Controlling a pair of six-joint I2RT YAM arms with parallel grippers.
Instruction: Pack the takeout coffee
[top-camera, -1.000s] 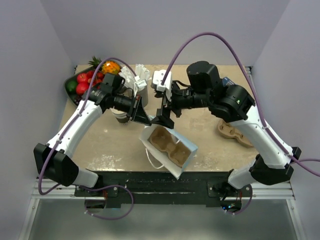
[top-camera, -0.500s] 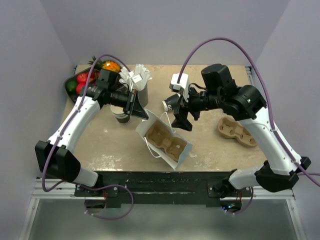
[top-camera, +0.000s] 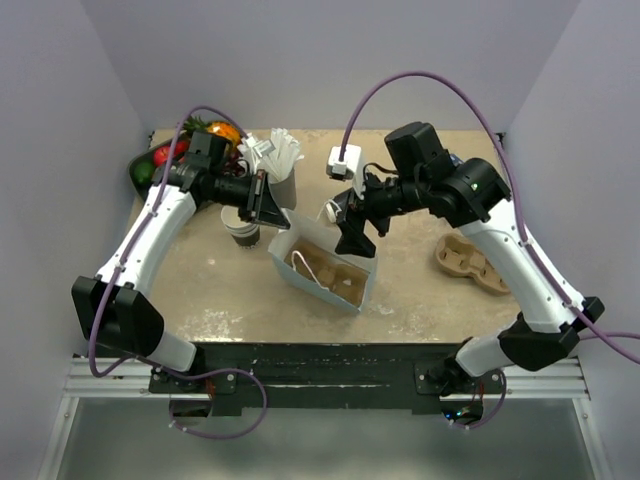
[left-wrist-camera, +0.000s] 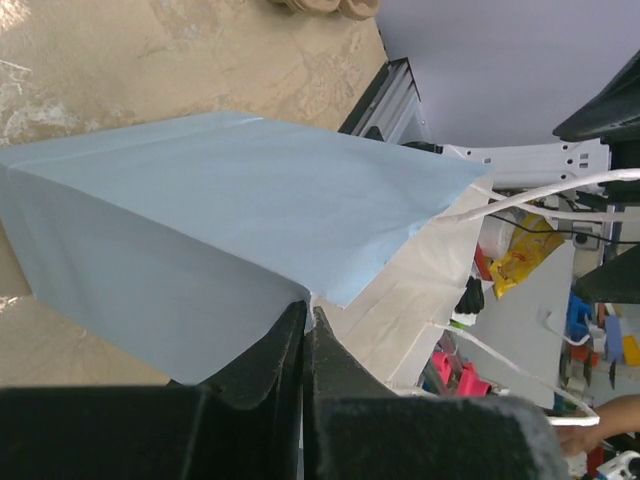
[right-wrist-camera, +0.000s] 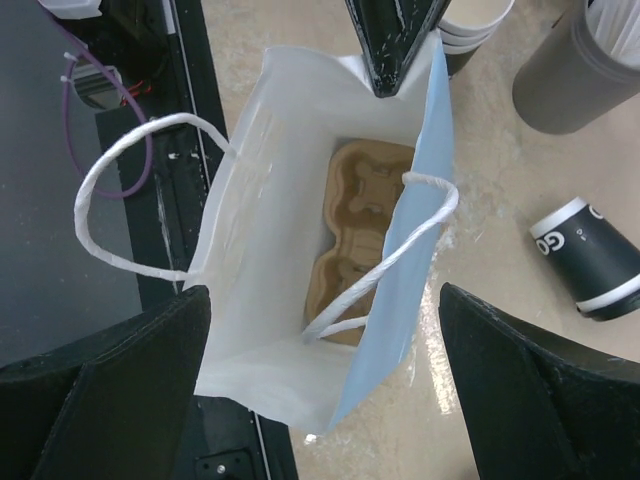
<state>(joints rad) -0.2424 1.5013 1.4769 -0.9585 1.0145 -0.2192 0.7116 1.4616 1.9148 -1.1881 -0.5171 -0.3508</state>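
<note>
A white and pale blue paper bag (right-wrist-camera: 255, 250) stands upright with its mouth open, and a brown cardboard cup carrier (right-wrist-camera: 365, 215) lies at its bottom. My left gripper (left-wrist-camera: 305, 312) is shut on the bag's rim at the far left corner (top-camera: 275, 215). Directly above the bag's mouth hangs my right gripper (right-wrist-camera: 325, 335), jaws wide open with nothing between them. The takeout coffee (right-wrist-camera: 590, 258), a dark cup with white markings, lies on its side on the table just beyond the bag. In the top view the right gripper (top-camera: 355, 235) partly hides it.
A stack of lidless cups (top-camera: 243, 230) and a grey cup of white sticks (top-camera: 280, 175) stand close behind the left gripper. A fruit bowl (top-camera: 160, 165) sits at the back left. A spare cardboard carrier (top-camera: 470, 265) lies at the right. The bag's handles (right-wrist-camera: 130, 190) stick out loose.
The left gripper pulled the tilted bag back from the near edge and stood it upright. The right gripper swung right, then came back over the bag's mouth, still open.
</note>
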